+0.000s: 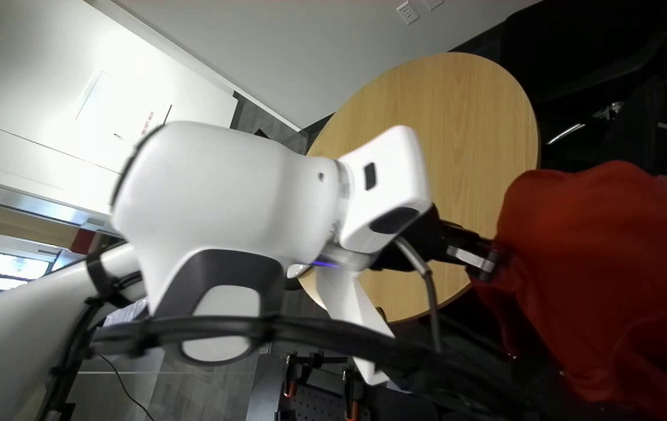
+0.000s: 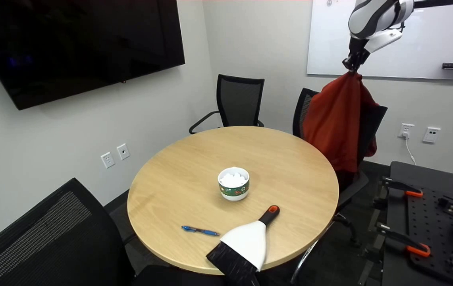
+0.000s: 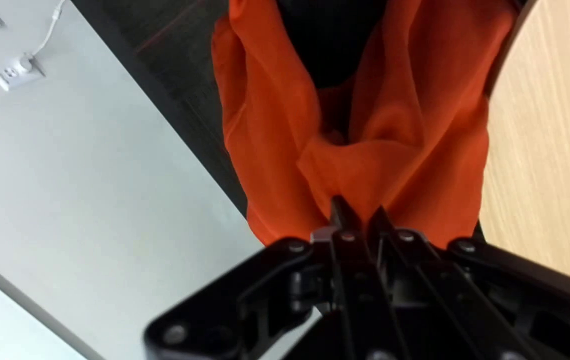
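We're counting one gripper (image 3: 359, 217) and one red cloth (image 2: 335, 123), and here they're meeting: the jaws are pressing close together, and they're pinching a gathered peak of the fabric! In both exterior views we're seeing the cloth hanging away from the fingertips (image 3: 343, 214), widening into loose folds below the hand. In the wrist view it's spreading out ahead of the fingers, with the table (image 3: 549, 150) showing beside it.

Chairs, and we're making it three: the draped chair (image 2: 302, 107) is standing directly under the hand with the cloth over its back, while the corner chair (image 2: 240, 101) and the foreground chair (image 2: 51, 234) are sitting lower than the hand and well apart from it.

That one round table is stretching out below the hand and off to its side, and we're tallying three things on it, all well apart from the gripper: one white bowl (image 2: 234, 193) holding white pieces (image 2: 233, 179), which we're finding too small to count; one blue pen (image 2: 200, 230); and one brush (image 2: 250, 240), its black bristles (image 2: 232, 260) poking past the rim.

Two orange-ended clamps (image 2: 413, 194) are resting at the black bench (image 2: 440, 178), again lower than the hand, and one whiteboard (image 2: 329, 39) is backing it in an exterior view
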Action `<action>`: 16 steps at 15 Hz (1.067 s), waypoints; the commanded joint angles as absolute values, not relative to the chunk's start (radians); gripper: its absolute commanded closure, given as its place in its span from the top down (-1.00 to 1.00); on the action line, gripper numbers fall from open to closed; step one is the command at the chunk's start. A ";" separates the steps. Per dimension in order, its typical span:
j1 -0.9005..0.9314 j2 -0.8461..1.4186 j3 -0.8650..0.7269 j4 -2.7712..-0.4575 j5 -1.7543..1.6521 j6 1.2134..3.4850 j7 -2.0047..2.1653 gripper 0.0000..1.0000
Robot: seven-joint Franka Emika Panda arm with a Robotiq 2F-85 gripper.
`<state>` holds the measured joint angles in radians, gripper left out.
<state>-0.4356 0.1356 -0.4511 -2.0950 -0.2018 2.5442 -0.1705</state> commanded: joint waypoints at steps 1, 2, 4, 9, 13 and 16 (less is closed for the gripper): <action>-0.401 -0.085 -0.422 -2.176 -0.224 2.509 -0.175 -0.96; -0.393 -0.127 -0.410 -2.185 -0.222 2.500 -0.173 -0.96; -0.378 -0.217 -0.383 -2.200 -0.224 2.456 -0.179 -0.96; -0.378 -0.225 -0.376 -2.187 -0.215 2.430 -0.175 -0.82; -0.378 -0.237 -0.376 -2.205 -0.216 2.430 -0.175 -0.96; -0.315 -0.262 -0.374 -2.176 -0.090 2.430 -0.259 -0.96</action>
<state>-0.3679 -0.2340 -0.3758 -2.2107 -0.1818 2.4336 -0.1909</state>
